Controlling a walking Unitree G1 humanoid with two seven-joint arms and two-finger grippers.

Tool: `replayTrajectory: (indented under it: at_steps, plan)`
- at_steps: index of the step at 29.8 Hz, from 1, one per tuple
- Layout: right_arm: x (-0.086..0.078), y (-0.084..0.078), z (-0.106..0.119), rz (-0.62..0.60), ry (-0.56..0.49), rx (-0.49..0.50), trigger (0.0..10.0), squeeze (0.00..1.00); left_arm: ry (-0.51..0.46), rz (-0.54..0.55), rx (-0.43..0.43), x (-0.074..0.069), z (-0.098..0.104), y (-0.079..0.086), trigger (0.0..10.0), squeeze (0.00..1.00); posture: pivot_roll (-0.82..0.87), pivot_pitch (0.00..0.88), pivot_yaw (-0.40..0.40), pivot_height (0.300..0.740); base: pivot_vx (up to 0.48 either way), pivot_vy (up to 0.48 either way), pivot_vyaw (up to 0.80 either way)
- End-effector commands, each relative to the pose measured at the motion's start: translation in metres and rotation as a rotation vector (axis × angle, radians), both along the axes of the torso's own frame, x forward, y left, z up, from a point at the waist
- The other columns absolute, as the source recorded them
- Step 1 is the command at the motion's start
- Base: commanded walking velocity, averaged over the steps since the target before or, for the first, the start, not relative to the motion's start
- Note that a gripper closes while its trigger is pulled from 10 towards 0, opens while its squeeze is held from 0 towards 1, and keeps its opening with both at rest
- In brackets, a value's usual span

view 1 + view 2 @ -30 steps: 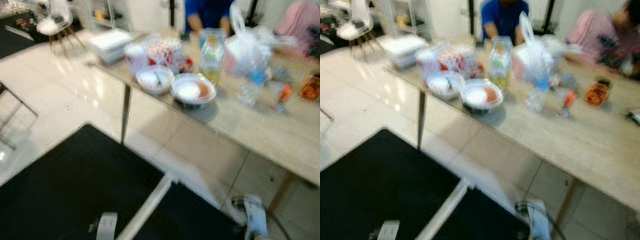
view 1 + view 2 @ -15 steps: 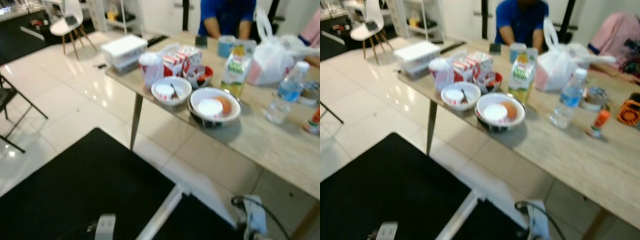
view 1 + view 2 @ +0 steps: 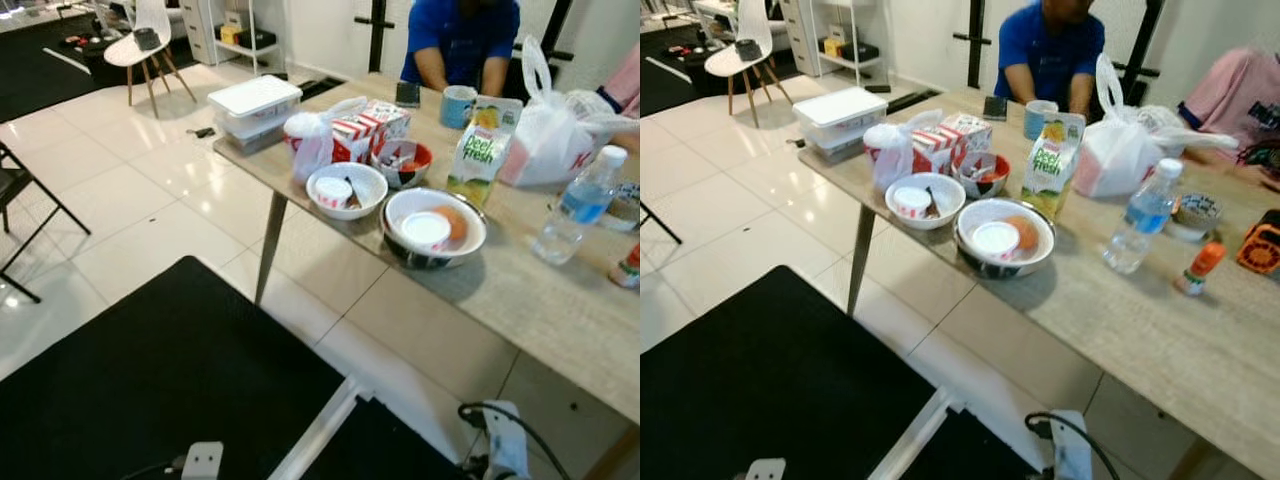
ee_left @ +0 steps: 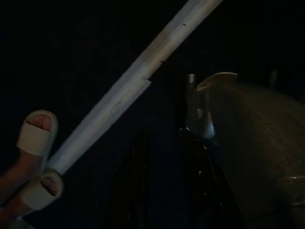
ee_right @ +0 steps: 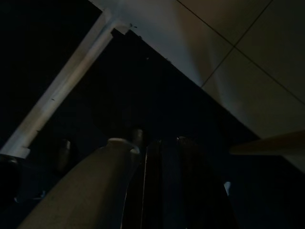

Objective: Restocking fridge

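Observation:
A wooden table [image 3: 560, 310] carries the food and drink. On it stand a green juice carton [image 3: 477, 135], a water bottle [image 3: 580, 205], a dark bowl [image 3: 435, 228] holding a white tub and something orange, a white bowl [image 3: 346, 188], a red bowl [image 3: 402, 162], red-and-white boxes [image 3: 365, 128] and stacked white containers [image 3: 255, 105]. Both arms hang idle in the dark. My left gripper [image 4: 167, 143] is over the black mat, and my right gripper [image 5: 169, 143] is by the mat's edge.
A person in blue [image 3: 460, 35] and one in pink [image 3: 1230, 100] sit behind the table. A white bag [image 3: 555, 130] and a blue mug [image 3: 458, 105] stand near them. A black mat [image 3: 150, 380] lies in front of me. A person's sandalled feet [image 4: 33, 138] stand close. Chairs [image 3: 145, 40] are at the left.
The camera has shifted and the picture has gone from blurred to sharp, with the table a little lower and further right in view. Nothing on the table has moved.

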State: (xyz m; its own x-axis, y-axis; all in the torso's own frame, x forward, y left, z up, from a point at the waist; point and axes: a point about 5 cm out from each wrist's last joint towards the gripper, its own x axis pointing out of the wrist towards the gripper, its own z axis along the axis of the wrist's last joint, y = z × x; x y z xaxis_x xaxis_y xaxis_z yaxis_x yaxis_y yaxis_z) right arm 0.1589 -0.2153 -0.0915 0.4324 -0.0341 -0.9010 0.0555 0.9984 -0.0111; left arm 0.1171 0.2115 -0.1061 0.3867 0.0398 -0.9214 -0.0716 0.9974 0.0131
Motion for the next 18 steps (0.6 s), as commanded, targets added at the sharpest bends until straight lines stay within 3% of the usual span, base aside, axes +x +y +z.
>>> replayTrajectory:
  at_steps: [1,10,14,18]
  plan:
    - [-0.001,-0.004,0.000,-0.016,0.002,-0.007,10.0,0.00,0.018,0.008,-0.002,-0.006,-0.002,0.000,10.0,0.00,0.00,0.000,0.015,0.740,0.000,0.000,0.00]
    - [0.001,-0.009,0.002,0.024,0.001,-0.033,10.0,0.00,0.009,0.031,0.002,-0.005,-0.001,0.002,10.0,0.00,-0.01,0.000,0.013,0.740,0.000,0.000,0.00]
    - [0.006,-0.016,0.006,0.086,-0.005,-0.067,10.0,0.00,-0.018,0.014,0.023,0.002,0.003,0.011,10.0,0.00,-0.04,0.000,0.004,0.740,0.000,0.000,0.00]
    - [0.014,-0.016,0.010,0.064,-0.034,-0.061,10.0,0.00,-0.038,-0.005,0.044,0.012,0.008,0.018,10.0,0.00,-0.05,0.000,0.002,0.740,0.000,0.000,0.00]
